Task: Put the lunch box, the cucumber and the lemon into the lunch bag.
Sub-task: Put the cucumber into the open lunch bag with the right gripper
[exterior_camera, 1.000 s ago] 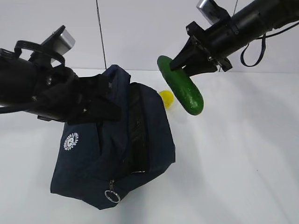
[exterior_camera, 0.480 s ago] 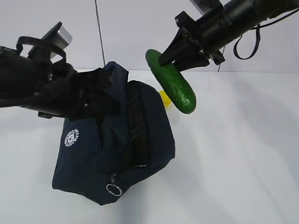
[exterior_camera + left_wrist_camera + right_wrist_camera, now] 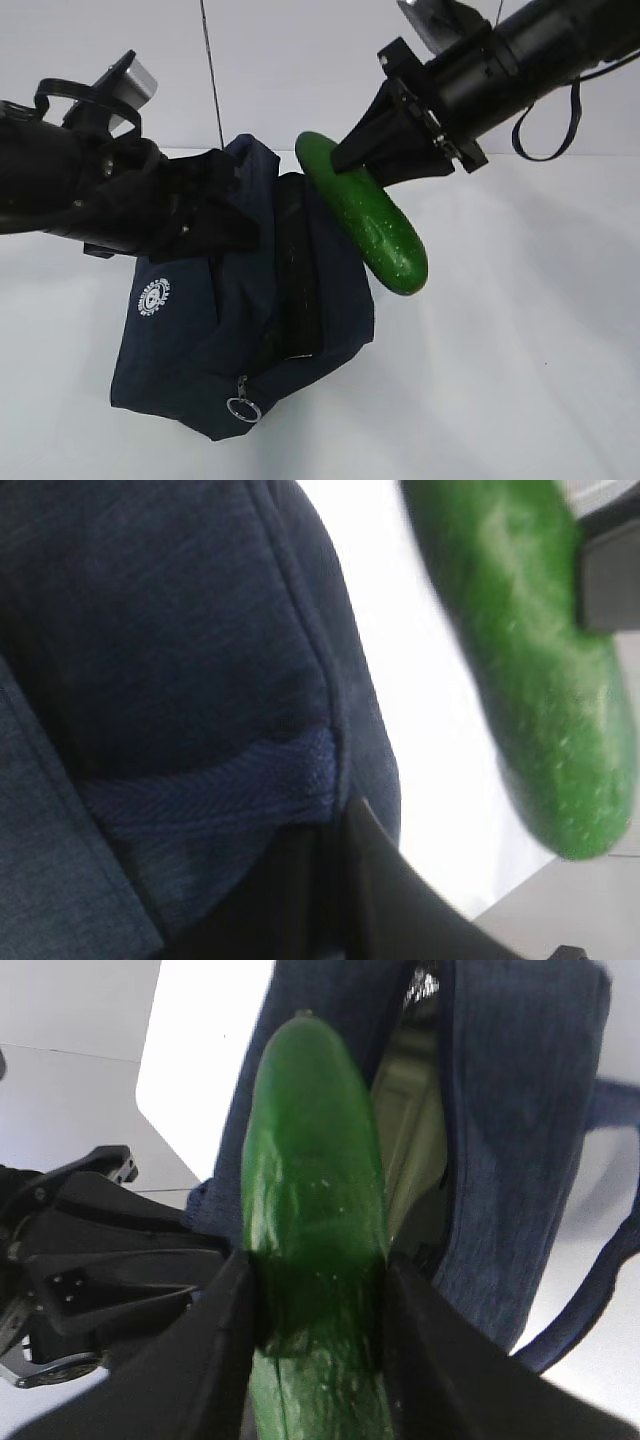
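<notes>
Nearest the exterior camera hangs the metal ring pull [image 3: 240, 410] of the zipper, at the lower front corner of the lunch bag [image 3: 250, 330], which sits on the white worktop [image 3: 520, 350]. A little higher on the bag's left face is the small white round logo [image 3: 151, 298]. The left claw [image 3: 205, 210] is clamped on the dark navy fabric at the bag's top left edge (the left wrist view shows a woven handle strap [image 3: 215, 795] pinched at its black finger), pulling that side up. Just beyond the bag's top, the cucumber [image 3: 362, 213] hangs slanted in the air, its lower end out past the bag's right side and its upper end over the bag. The right claw [image 3: 375, 160] grips it near the upper end, fingers pressed on both sides; from the right wrist view the cucumber [image 3: 312, 1200] points toward the bag's open mouth [image 3: 415, 1160].
</notes>
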Motion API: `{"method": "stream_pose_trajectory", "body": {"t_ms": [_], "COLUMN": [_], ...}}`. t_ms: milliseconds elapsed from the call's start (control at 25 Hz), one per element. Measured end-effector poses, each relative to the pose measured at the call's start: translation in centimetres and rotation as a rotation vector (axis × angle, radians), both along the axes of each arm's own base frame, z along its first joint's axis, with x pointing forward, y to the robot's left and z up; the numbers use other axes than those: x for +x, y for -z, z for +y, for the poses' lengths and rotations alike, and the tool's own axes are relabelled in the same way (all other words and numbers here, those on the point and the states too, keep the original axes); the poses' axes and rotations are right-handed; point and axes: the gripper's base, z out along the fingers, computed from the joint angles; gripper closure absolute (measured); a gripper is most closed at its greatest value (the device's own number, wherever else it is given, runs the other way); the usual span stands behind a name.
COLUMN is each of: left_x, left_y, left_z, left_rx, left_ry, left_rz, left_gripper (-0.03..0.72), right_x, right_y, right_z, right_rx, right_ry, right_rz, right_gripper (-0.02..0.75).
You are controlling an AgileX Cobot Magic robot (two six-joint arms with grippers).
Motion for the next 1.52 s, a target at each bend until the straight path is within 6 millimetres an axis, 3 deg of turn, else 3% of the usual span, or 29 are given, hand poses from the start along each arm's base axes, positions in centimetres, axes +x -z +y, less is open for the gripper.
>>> {"method": "stream_pose_trajectory", "body": {"t_ms": [440,880,1240,1520], "left_x": [-0.2,-0.3,-0.3,-0.3], "left_y": [0.0,0.0,0.0,0.0], "left_z": [-0.1,-0.1,-0.2,-0.1], "left_rx": [-0.002,-0.004,-0.021,-0.024], "left_ry": [0.021,0.022,0.014,0.014], "left_rz": [0.019,0.021,0.033,0.036], "left_gripper": [0.678,0.678,0.678,0.678], "right_x": [-1.9,0.6,1.7,0.9], "right_y": [3.1,7.5,7.4,8.9], "right_z": [1.6,2.6,3.4,5.9], "right_rx": [0.053,0.126,0.18,0.17], "right_ry": [-0.027,0.094,0.134,0.083], "right_rz": [0.092,0.189,0.012,0.003], "right_gripper": [0.436,0.436,0.436,0.436]}}
